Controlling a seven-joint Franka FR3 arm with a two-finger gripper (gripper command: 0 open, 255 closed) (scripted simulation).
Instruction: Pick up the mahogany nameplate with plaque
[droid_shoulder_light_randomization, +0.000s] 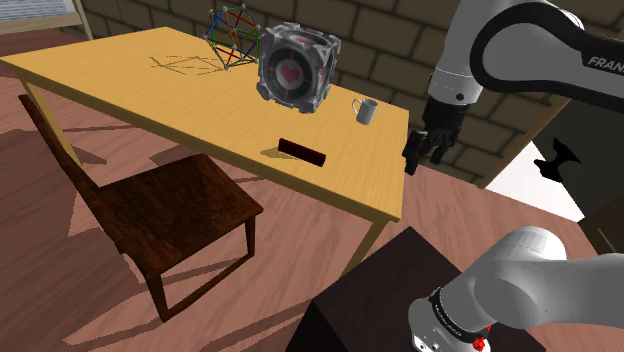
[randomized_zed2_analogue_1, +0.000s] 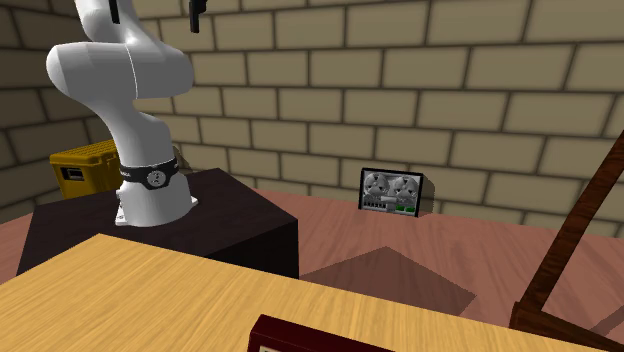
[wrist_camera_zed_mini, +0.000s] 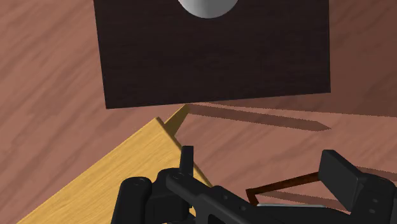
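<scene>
The pale yellow rectangular table (droid_shoulder_light_randomization: 120, 80) shows smooth matt wood grain; the dark reddish-brown nameplate (droid_shoulder_light_randomization: 302, 151) and dark brown chair (droid_shoulder_light_randomization: 175, 205) look wooden.

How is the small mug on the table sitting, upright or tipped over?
Upright: the mug stands on its base on the table, open mouth facing up.

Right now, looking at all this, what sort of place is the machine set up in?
Likely a room in a house, perhaps a den: a wooden table with a chair beside it, a mug on top, block walls and a wood floor.
</scene>
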